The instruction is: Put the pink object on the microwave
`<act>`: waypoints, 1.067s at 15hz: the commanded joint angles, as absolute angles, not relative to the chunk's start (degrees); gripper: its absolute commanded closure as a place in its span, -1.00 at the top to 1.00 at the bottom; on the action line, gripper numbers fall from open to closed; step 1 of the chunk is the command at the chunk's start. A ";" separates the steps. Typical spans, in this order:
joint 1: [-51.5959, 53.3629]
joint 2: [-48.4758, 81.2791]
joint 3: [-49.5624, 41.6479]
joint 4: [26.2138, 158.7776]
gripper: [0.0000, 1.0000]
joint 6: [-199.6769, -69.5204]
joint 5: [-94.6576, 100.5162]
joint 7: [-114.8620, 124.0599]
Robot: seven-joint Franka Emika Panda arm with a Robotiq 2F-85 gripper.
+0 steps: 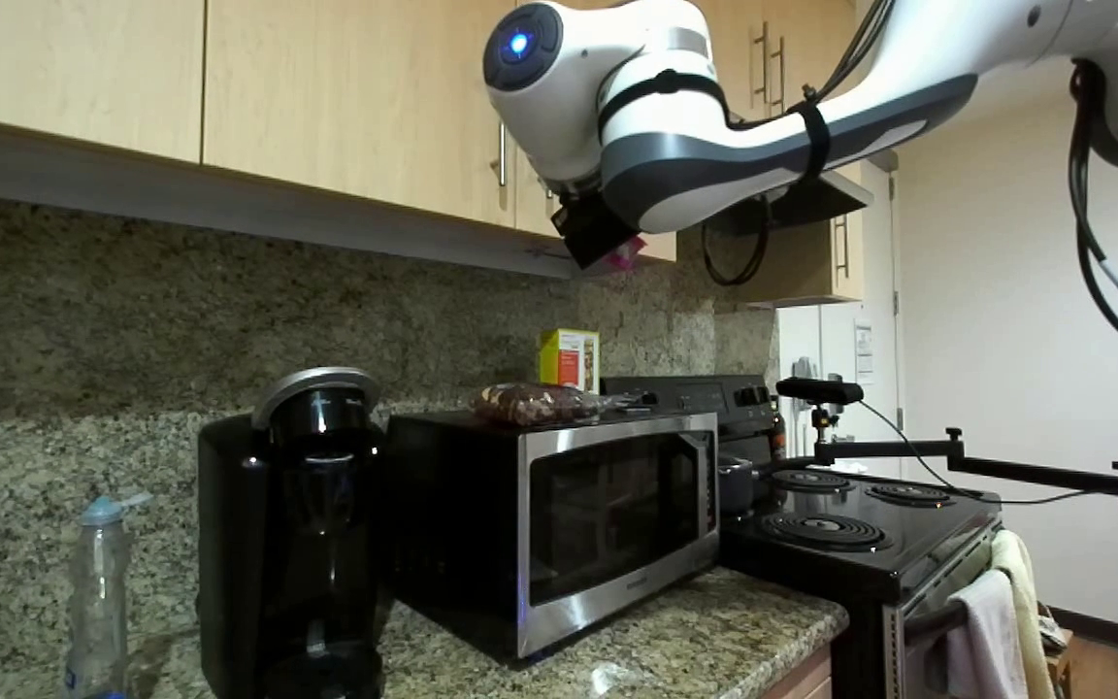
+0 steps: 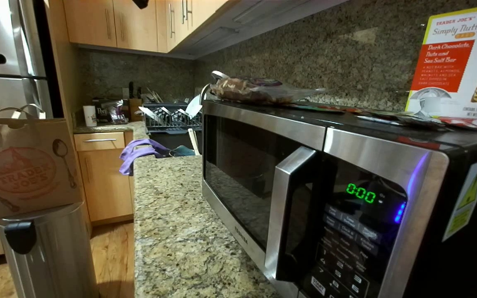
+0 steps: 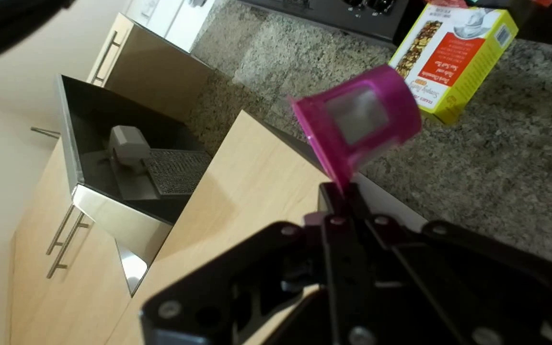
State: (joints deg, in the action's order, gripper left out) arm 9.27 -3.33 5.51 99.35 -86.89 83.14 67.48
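Cupboards [image 1: 355, 107]: pale wood, in all three views; the wrist view looks up into the hood [image 3: 118, 215], dark underneath.
Surface [image 2: 168, 215]: speckled stone, in both exterior views.
Fridge [image 2: 6, 93]: silver, only in an exterior view.
Stove [image 1: 802, 568]: black, with coil burners and towels [image 1: 981, 631] on its front, in an exterior view.
Arm [image 1: 772, 146]: white and grey, reaching in from the upper right of an exterior view.
Microwave [image 1: 617, 524]: on the surface, silver-fronted with a dark glass door; an exterior view gives the control panel [image 2: 362, 231] and its green digits up close.
Coffee maker [image 1: 297, 544]: black, just beside the microwave, in an exterior view.
Paper bag [image 2: 27, 161]: on a metal bin [image 2: 52, 256], only in an exterior view.
Food bag [image 2: 259, 91]: clear plastic with brown contents, lying on the microwave in both exterior views.
Snack box [image 3: 458, 62]: in all three views; its print is inverted in the wrist view.
Jaws: pinching the rim of the pink cup [image 3: 360, 115], plain only in the wrist view.
Pink cup: tilted, in the air, higher than the microwave and apart from it; an exterior view catches just a patch.
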 commanded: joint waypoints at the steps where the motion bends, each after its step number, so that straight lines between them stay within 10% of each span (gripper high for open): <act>1: 8.17 -2.58 5.96 98.99 -0.98 -88.38 83.30 66.63; 16: 1.58 7.44 0.09 102.13 -0.98 -98.88 88.14 66.09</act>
State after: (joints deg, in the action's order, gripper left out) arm 3.50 8.20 0.47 100.23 -95.89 88.55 66.95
